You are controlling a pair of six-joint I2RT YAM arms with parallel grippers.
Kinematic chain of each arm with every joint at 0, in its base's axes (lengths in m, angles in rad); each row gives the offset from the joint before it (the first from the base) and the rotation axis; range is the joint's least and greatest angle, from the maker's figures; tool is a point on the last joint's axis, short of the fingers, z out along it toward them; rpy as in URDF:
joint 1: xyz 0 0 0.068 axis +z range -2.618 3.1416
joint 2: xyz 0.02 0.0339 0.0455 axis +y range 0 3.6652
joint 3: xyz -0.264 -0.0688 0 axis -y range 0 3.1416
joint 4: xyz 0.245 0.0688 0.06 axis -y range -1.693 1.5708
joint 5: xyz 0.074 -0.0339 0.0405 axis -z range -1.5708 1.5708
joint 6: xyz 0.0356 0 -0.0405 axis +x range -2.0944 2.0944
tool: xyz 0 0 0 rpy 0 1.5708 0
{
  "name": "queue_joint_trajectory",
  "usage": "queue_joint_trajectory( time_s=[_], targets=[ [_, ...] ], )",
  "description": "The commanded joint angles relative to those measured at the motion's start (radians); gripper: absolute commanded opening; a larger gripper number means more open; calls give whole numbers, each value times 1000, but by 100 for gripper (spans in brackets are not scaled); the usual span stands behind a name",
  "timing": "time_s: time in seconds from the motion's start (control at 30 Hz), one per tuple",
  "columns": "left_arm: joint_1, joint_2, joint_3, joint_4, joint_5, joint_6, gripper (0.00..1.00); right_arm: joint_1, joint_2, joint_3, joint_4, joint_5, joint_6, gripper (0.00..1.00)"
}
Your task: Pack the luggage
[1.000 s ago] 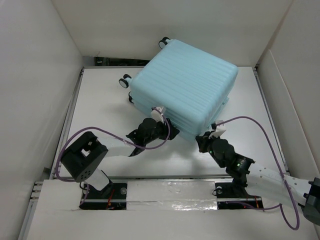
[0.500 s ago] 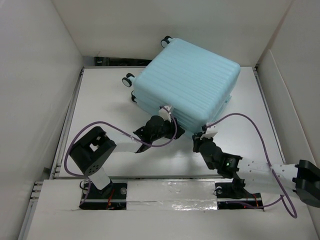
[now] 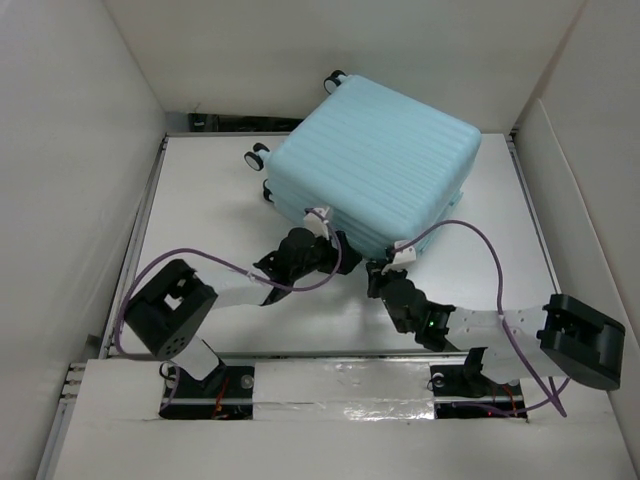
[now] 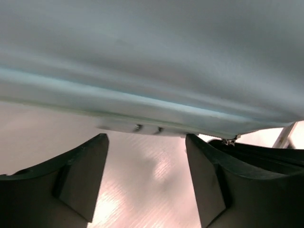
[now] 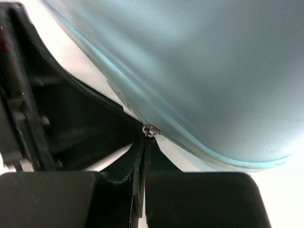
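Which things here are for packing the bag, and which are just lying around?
For the job: pale aqua ribbed hard-shell suitcase; its black zip pull; right gripper, shut on it; left gripper, open.
Just there: white table; purple cables.

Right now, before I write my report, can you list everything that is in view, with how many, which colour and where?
luggage: one, pale aqua, lying flat at the far middle of the table
wheels: three in view, black and white, on the luggage's far-left end
zip pull: one, black strap on a metal slider, at the luggage's near edge
table: one, white, under everything
walls: white, around the table
cables: two, purple, one along each arm
left gripper: one, black, open, at the luggage's near edge, nothing between its fingers
right gripper: one, black, shut on the zip pull
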Motion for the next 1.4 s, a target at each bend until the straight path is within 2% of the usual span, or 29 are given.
queue_joint_trajectory(
  time_s=[0.0, 0.17, 0.27, 0.3, 0.33, 0.43, 0.6, 0.87, 1.0, 1.2, 1.37],
  targets=[
    [101, -181, -69, 82, -69, -52, 64, 45, -73, -33, 165, -184, 61, 0],
    [276, -408, -97, -36, -170, -161, 71, 45, -234, -56, 19, -200, 77, 0],
    [402, -451, 25, -166, -277, -227, 81, 45, -260, -54, -9, -223, 60, 0],
    [402, -447, 62, -167, -305, -227, 81, 45, -260, -54, -4, -231, 57, 0],
    [462, -437, 99, -229, -325, -263, 83, 45, -257, -53, -3, -242, 55, 0],
    [560, -369, 229, -292, -308, -284, 85, 36, -227, -48, 17, -268, 49, 0],
    [586, -157, 491, -476, -243, -213, 85, 36, -201, -51, 42, -285, 49, 0],
    [610, 72, 659, -556, -205, -184, 85, 26, -234, -66, 25, -286, 52, 0],
    [610, 130, 710, -558, -164, -192, 83, 26, -230, -63, 14, -285, 52, 0],
    [610, 195, 762, -524, -142, -213, 76, 26, -219, -63, 16, -289, 53, 0],
    [610, 198, 728, -426, -86, -250, 51, 16, -222, -65, 8, -289, 55, 0]
  ],
)
